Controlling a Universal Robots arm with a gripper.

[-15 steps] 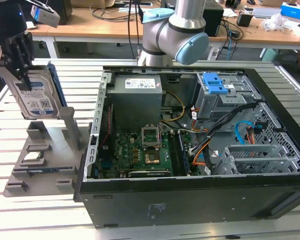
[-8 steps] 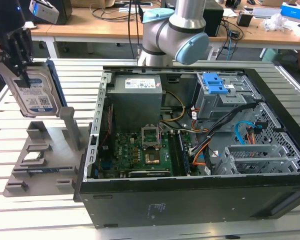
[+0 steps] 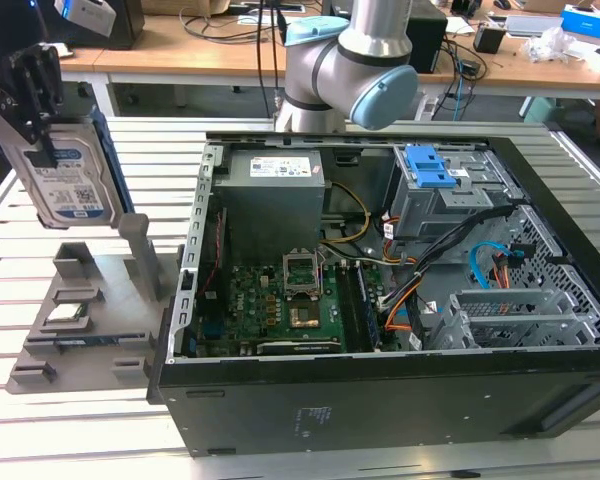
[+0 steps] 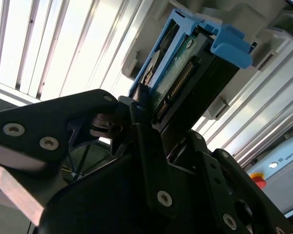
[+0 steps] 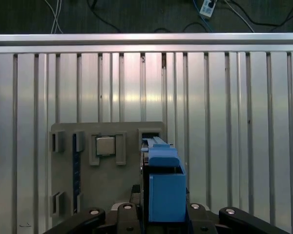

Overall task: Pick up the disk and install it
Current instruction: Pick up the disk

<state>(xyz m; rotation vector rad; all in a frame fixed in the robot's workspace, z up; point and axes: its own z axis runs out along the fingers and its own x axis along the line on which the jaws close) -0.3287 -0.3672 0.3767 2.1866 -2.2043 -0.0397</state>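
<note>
The pick-up looks done and the install has not begun. In the exterior view the hand (image 3: 28, 85) is closed on the disk (image 3: 70, 180), holding it upright by its top edge above the grey stand (image 3: 80, 300) at that view's left. The second wrist view shows the fingers (image 4: 141, 146) clamped on the disk's edge. Whether its lower end is fully clear of the stand's upright slot I cannot tell.

The disk is well apart from the open computer case (image 3: 380, 400), where the drive cage (image 3: 430, 190) with the blue latch sits in the far corner. A small square chip (image 3: 65, 315) lies in a pocket of the stand on the slatted desk (image 3: 80, 430).
</note>
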